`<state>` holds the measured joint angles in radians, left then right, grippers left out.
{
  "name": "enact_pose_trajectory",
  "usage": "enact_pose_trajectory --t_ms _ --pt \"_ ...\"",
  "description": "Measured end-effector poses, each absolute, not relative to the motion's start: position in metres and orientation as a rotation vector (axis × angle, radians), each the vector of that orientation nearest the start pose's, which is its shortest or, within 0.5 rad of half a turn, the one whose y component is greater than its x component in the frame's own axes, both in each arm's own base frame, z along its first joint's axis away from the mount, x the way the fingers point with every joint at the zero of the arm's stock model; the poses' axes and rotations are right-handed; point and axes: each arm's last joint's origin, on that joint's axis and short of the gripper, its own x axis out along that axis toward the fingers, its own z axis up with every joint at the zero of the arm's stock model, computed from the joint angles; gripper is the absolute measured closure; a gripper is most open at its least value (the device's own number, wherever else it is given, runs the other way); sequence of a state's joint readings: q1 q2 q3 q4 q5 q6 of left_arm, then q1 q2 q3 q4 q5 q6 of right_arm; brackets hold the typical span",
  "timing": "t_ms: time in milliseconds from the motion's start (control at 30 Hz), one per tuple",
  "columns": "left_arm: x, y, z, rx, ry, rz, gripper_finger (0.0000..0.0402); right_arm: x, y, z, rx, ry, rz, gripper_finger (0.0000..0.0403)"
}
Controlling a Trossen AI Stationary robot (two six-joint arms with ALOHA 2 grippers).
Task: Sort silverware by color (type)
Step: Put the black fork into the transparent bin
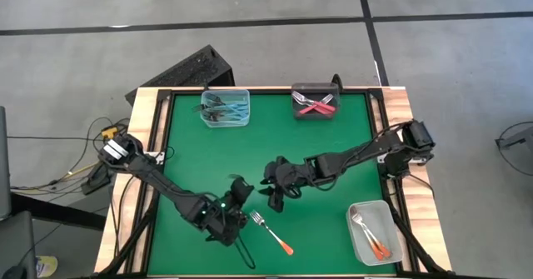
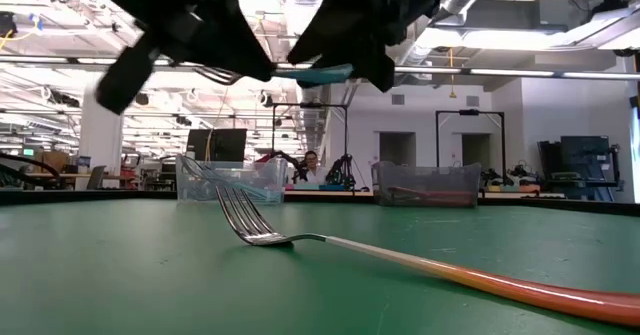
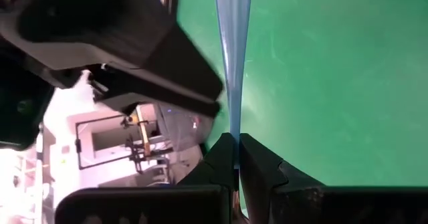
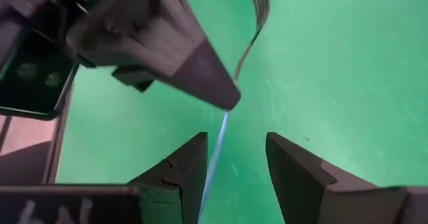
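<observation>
High view: the left gripper (image 1: 237, 189) is hanging over the green table (image 1: 191, 146) at about 7 o'clock from its centre, pinched tight on a blue-handled fork (image 1: 250, 187). The right gripper (image 1: 275, 191) is reaching in from 3 o'clock to meet it, fingers about half open. An orange-handled fork (image 1: 271, 233) is lying on the mat at 6 o'clock. Blue forks are sitting in the clear tub (image 1: 225, 107) at 11 o'clock, red ones in the dark tub (image 1: 315, 102) at 1 o'clock, orange ones in the tub (image 1: 373, 231) at 4 o'clock.

Low view: the orange-handled fork (image 2: 400, 260) is lying across the foreground, tines raised; both grippers are hovering overhead with the blue handle (image 2: 322, 74) between them.

Left wrist view: the left fingers (image 3: 257, 164) are clamping the blue handle (image 3: 233, 37), which is sticking straight out beyond them.

Right wrist view: the right gripper (image 4: 235, 158) is standing about half open, the blue-handled fork (image 4: 215, 154) running between its fingers, touching neither clearly.
</observation>
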<state>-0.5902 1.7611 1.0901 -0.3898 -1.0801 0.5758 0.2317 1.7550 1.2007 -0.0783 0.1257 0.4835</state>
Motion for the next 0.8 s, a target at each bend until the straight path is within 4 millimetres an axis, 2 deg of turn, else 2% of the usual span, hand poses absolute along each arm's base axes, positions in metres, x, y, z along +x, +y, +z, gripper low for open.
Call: enact_pose_trajectory --t_ms 367,500,667,800 --pt "0.308 -0.152 0.189 1.367 0.88 0.252 0.0401 0.374 0.079 0.223 0.367 0.695 -0.073 0.026" --pt "0.311 -0.153 0.191 1.38 0.865 0.255 0.0401 0.375 0.076 0.223 0.353 0.682 -0.109 0.0303" --pt "0.31 -0.154 0.191 1.374 0.862 0.263 0.0401 0.375 0.073 0.223 0.294 0.688 -0.086 0.0383" --pt "0.31 -0.152 0.191 1.241 0.827 0.348 0.0398 0.375 0.072 0.223 0.248 0.691 -0.07 0.0384"
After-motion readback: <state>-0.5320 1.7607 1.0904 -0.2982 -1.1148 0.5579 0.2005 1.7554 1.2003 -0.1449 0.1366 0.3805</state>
